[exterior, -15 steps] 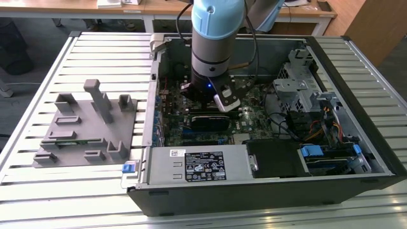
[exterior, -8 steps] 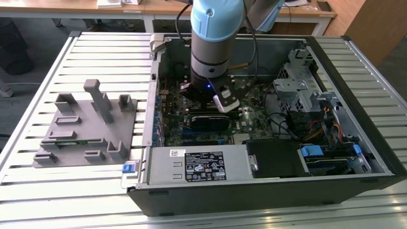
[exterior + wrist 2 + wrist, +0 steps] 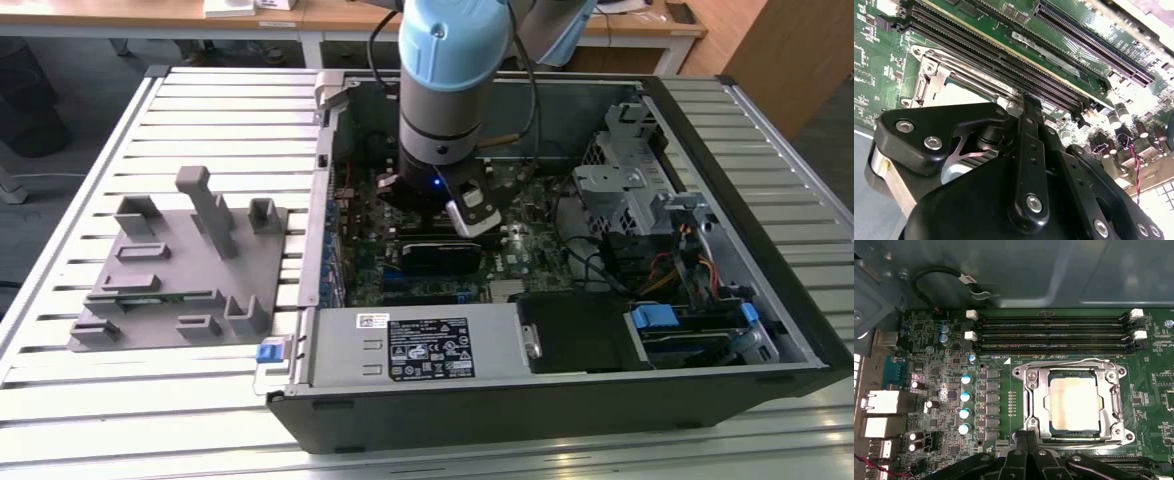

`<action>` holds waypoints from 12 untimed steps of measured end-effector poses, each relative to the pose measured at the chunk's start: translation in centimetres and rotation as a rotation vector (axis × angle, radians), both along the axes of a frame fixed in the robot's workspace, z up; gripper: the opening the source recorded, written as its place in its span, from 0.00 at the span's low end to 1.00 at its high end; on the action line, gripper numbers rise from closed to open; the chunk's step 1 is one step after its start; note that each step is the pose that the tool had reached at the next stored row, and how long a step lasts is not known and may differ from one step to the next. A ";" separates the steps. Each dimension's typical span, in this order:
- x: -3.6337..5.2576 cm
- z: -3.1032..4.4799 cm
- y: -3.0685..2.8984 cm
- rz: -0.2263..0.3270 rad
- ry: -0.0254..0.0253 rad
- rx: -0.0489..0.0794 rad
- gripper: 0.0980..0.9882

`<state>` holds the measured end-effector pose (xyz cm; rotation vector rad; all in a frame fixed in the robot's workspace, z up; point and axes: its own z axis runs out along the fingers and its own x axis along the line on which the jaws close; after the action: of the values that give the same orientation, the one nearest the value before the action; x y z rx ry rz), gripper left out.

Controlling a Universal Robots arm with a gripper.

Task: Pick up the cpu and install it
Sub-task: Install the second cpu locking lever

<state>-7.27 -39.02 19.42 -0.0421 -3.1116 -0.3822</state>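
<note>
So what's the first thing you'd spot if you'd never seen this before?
Probably the big blue-and-grey robot arm reaching down into the open computer case. In the first wrist view, the shiny square cpu sits in its metal socket frame on the green motherboard.

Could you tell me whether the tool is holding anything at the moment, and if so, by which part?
Nothing appears held. The cpu sits in its socket on the motherboard, with the tool beside the socket's edge, not gripping it.
</note>
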 end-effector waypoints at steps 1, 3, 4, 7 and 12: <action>-0.04 0.00 0.00 0.000 0.0001 0.001 0.01; -0.15 -0.01 0.00 0.000 0.0000 0.005 0.01; -0.21 -0.01 0.00 0.000 0.0000 0.006 0.01; -0.27 -0.03 0.04 0.000 0.0000 0.010 0.01; -0.32 -0.12 0.15 0.000 0.0000 0.016 0.01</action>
<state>-7.60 -38.88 19.30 -0.0422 -3.1083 -0.4066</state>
